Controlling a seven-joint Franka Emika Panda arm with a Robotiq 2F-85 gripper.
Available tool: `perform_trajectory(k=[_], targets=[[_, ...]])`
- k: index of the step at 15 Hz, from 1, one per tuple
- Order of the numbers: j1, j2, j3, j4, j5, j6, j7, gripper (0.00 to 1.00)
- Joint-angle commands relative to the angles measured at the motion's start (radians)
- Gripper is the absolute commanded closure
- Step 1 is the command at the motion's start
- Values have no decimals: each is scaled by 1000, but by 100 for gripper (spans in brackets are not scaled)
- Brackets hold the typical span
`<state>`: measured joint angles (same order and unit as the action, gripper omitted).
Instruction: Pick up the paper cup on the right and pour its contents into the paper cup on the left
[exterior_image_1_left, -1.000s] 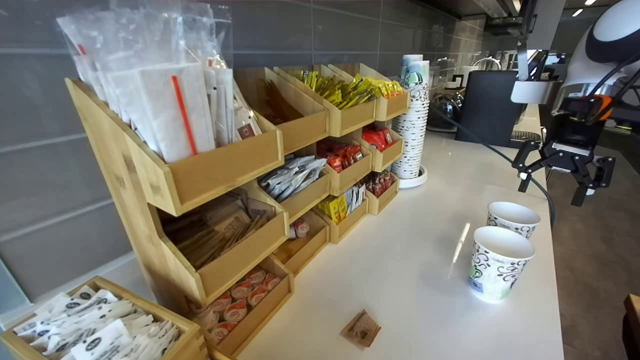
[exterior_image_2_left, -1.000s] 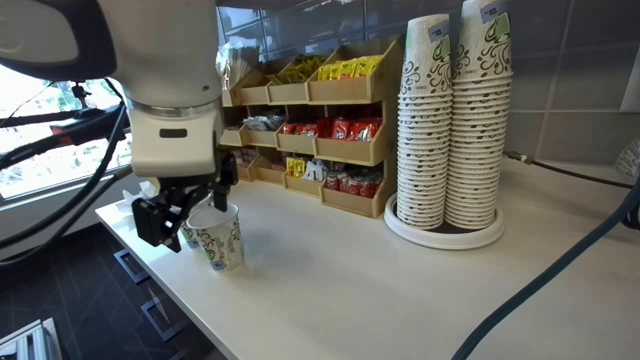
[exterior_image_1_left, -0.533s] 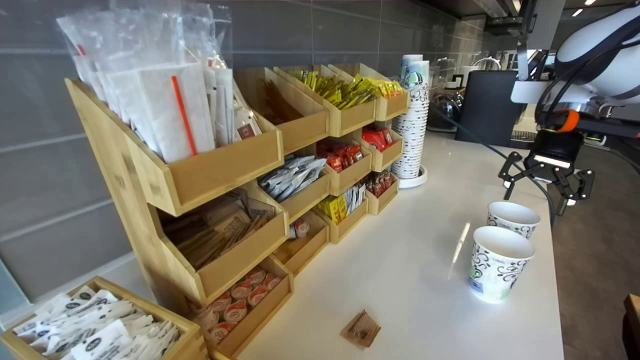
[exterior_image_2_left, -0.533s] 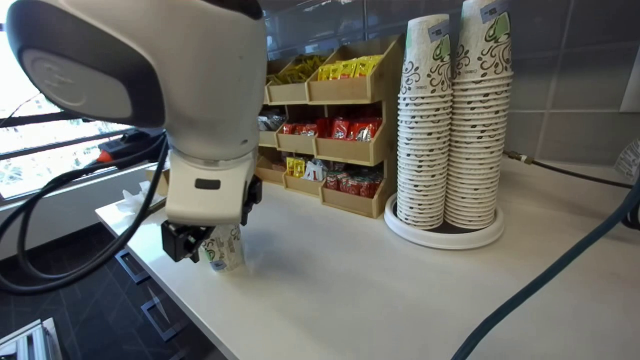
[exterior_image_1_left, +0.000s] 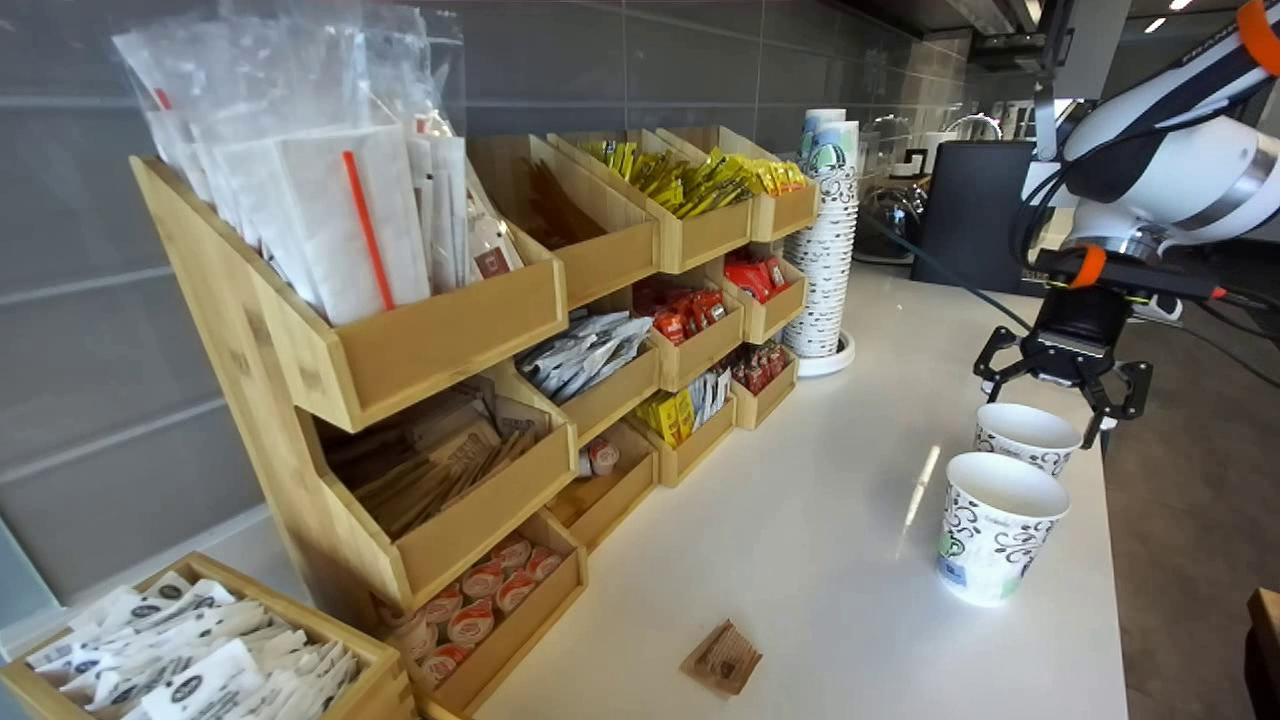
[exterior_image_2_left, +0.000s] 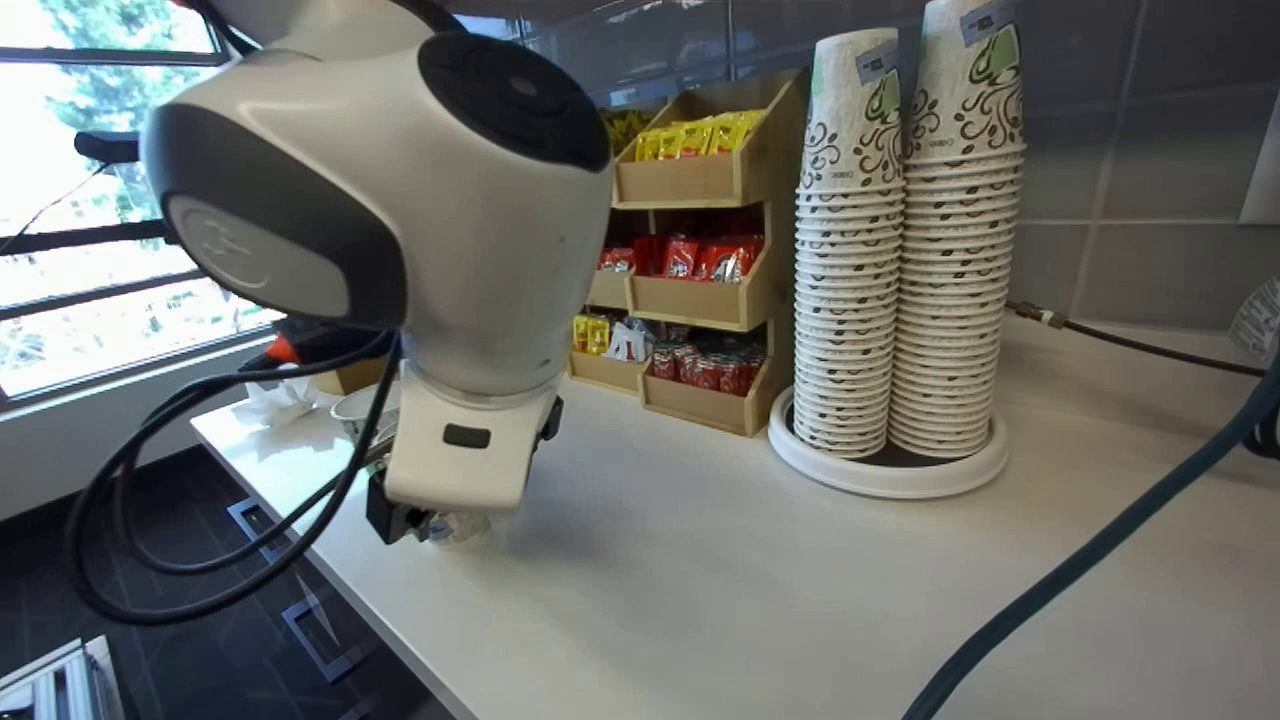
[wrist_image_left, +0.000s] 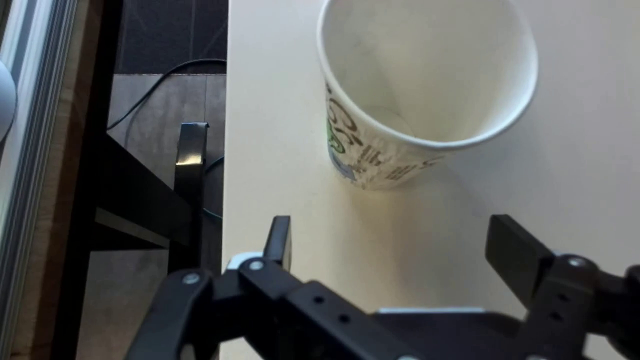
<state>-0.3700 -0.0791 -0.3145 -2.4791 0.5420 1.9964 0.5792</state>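
Note:
Two white patterned paper cups stand upright and close together near the counter's edge. In an exterior view, the left cup (exterior_image_1_left: 1000, 540) is in front and the right cup (exterior_image_1_left: 1050, 455) is behind it. My gripper (exterior_image_1_left: 1040, 408) is open and empty, just behind and above the right cup's rim. In an exterior view, my arm covers most of the right cup (exterior_image_2_left: 460, 527); the left cup (exterior_image_2_left: 350, 412) shows partly behind the cable. In the wrist view, one cup (wrist_image_left: 380, 160) stands ahead of the open fingers (wrist_image_left: 390, 222), apart from them. Its contents cannot be made out.
A wooden condiment rack (exterior_image_1_left: 450, 340) stands along the wall. Tall cup stacks (exterior_image_2_left: 850, 320) stand on a white round base (exterior_image_2_left: 890, 485). A brown packet (exterior_image_1_left: 722, 658) lies on the counter (exterior_image_1_left: 830, 620). A dark hose (exterior_image_2_left: 1100, 560) crosses the foreground.
My gripper has moved down and toward the cups, ending close behind the right cup. The arm now hides more of the cups in an exterior view. The cups have not moved.

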Motion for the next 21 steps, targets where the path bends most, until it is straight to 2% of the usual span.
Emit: perform_trajectory(k=[1,4,15,21], targets=[[13,56,-8,33,88,-14,-7,0],[21,90,-4,32,140,-26,-14,0],[40,158,-2,24,208,-84,-26,0],[39,151,-7,10,189,-106,-40,0]])
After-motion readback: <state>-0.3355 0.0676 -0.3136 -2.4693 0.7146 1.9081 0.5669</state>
